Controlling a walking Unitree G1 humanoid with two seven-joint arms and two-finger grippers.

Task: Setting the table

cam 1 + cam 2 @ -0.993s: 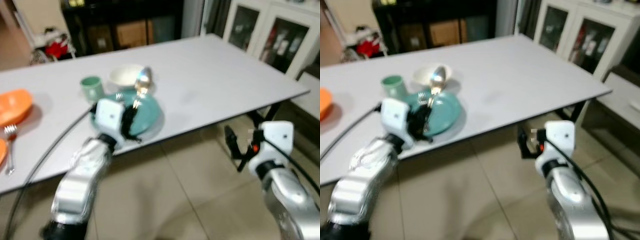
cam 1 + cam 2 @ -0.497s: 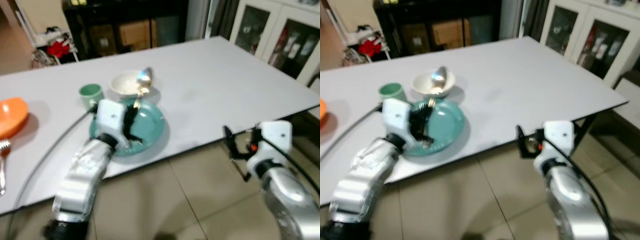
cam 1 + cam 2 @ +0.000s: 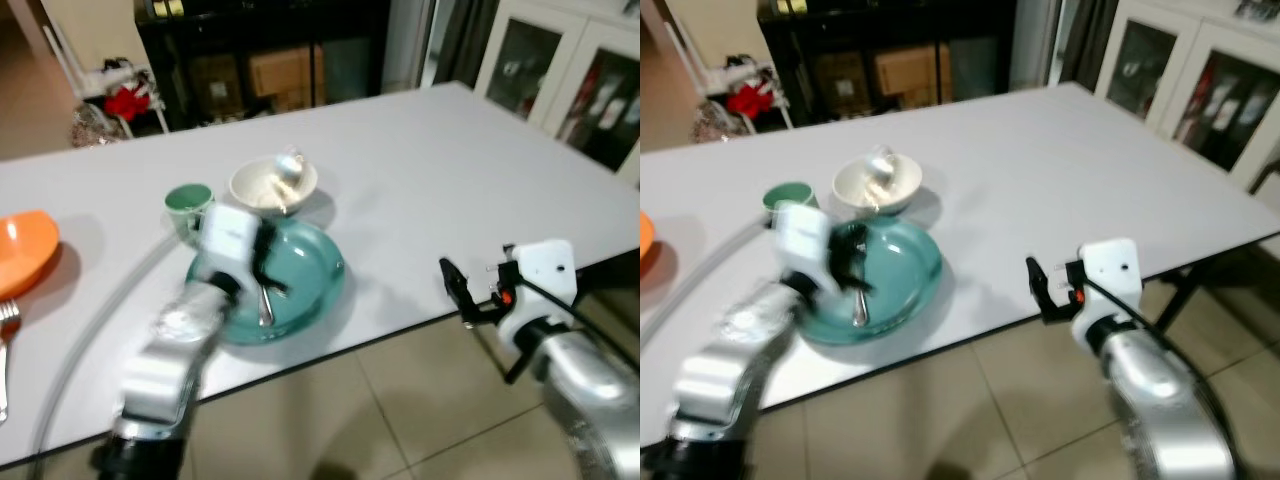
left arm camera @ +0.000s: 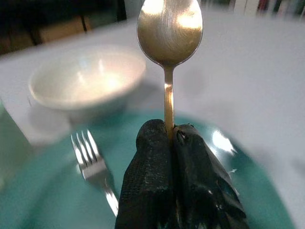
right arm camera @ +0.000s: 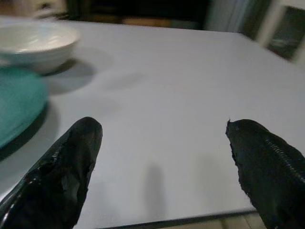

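Left wrist view: the spoon [image 4: 169, 28] stands pinched in the left gripper [image 4: 172, 143] over the plate [image 4: 248, 191], near the bowl [image 4: 86, 78] and fork [image 4: 90, 160]; laying it down looks next, while the right gripper [image 5: 162, 157] waits spread at the table [image 5: 181, 86] edge.

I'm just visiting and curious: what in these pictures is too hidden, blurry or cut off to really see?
- Spoon handle: left wrist view, hidden inside the left hand's black fingers.
- Fork handle: same view, behind those fingers.
- Left arm: head views, motion-blurred over the teal plate.
- Orange bowl: left eye view, cut off by the edge.
- Cabinet contents: too blurred.
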